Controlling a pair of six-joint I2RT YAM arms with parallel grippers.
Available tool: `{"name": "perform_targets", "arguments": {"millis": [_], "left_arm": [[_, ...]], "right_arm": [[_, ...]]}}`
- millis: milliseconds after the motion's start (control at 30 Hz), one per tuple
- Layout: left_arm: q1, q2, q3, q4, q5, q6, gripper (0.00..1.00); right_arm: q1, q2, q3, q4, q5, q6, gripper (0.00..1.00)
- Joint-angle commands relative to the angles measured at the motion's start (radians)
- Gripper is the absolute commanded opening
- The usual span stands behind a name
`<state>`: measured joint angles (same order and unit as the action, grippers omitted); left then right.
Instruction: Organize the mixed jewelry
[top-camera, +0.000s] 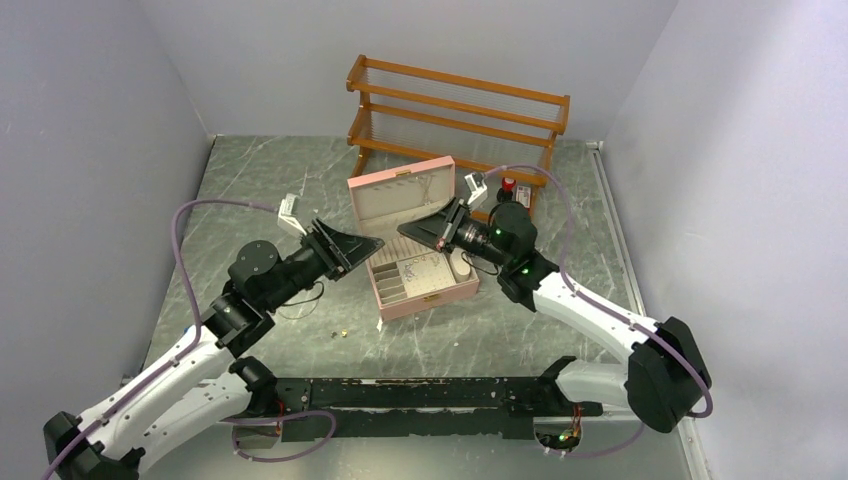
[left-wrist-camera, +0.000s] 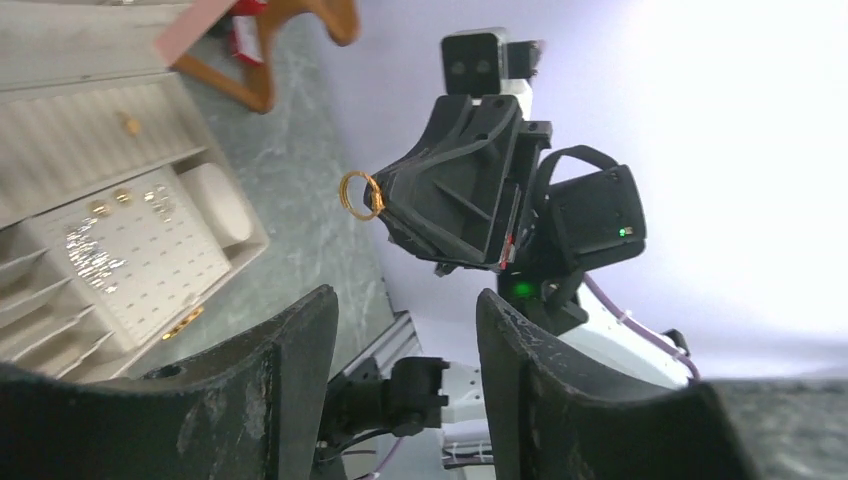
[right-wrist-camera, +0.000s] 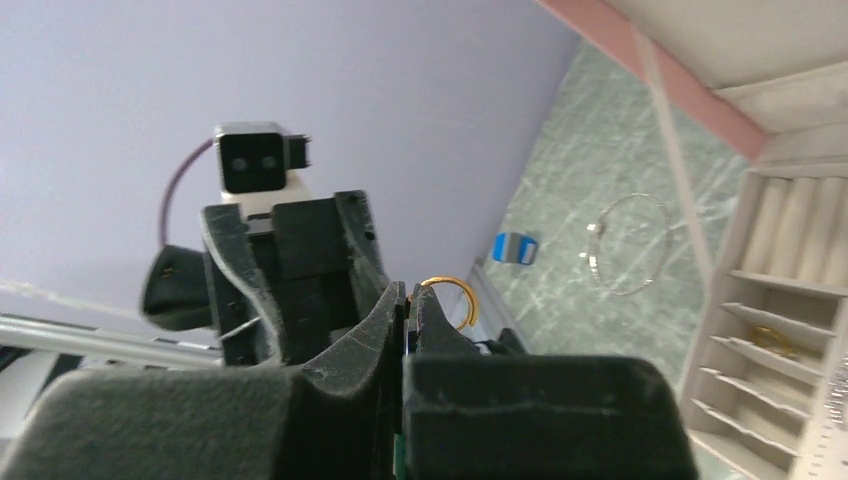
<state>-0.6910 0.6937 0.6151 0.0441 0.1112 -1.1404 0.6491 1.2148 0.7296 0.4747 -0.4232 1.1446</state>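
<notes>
Now, the right hand (right-wrist-camera: 408, 300) is clamped on a gold ring (right-wrist-camera: 452, 292) above the pink box (top-camera: 435, 298).

Its fingers are pressed together at the tips, and most of the ring sticks out past them over the open box. The left hand (left-wrist-camera: 405, 310) faces it from the left side of the box, fingers apart with nothing between them. More gold pieces (left-wrist-camera: 110, 205) sit inside the box on its pale insert. A thin chain (right-wrist-camera: 592, 252) lies looped on the counter (top-camera: 250, 190) left of the box, with a small blue thing (right-wrist-camera: 515, 247) farther out.
</notes>
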Motion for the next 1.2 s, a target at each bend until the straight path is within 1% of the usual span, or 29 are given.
{"name": "perform_targets", "arguments": {"millis": [0,100,233,333,467,567,667,767,900,1033,1167], "left_arm": [[-0.003,0.027,-0.033,0.28,0.111,-0.063,0.56],[-0.004,0.051,-0.053,0.393,0.118,-0.118,0.52],[-0.005,0.087,-0.065,0.507,0.126,-0.182,0.48],[-0.004,0.133,-0.052,0.601,0.135,-0.215,0.49],[-0.005,0.225,0.001,0.683,0.183,-0.235,0.52],[-0.004,0.282,0.012,0.752,0.192,-0.248,0.53],[-0.005,0.332,0.016,0.88,0.197,-0.255,0.52],[-0.007,0.379,0.033,0.961,0.209,-0.28,0.51],[-0.008,0.422,0.044,1.004,0.213,-0.3,0.51],[-0.012,0.454,0.053,1.062,0.221,-0.329,0.5],[-0.024,0.469,0.062,1.058,0.225,-0.33,0.49]], "right_arm": [[-0.01,-0.051,-0.025,0.152,-0.035,0.117,0.0],[-0.016,-0.065,-0.038,0.225,-0.04,0.2,0.0],[-0.016,-0.075,-0.044,0.305,-0.031,0.257,0.0],[-0.019,-0.077,-0.061,0.398,-0.016,0.316,0.0],[-0.021,-0.079,-0.082,0.481,0.016,0.371,0.0],[-0.03,-0.076,-0.105,0.564,0.037,0.415,0.0],[-0.039,-0.057,-0.127,0.67,0.043,0.467,0.0],[-0.04,-0.022,-0.149,0.785,0.053,0.542,0.0],[-0.041,0.015,-0.147,0.865,0.054,0.583,0.0],[-0.043,0.023,-0.144,0.881,0.057,0.594,0.0],[-0.042,0.033,-0.135,0.904,0.054,0.603,0.0]]}}
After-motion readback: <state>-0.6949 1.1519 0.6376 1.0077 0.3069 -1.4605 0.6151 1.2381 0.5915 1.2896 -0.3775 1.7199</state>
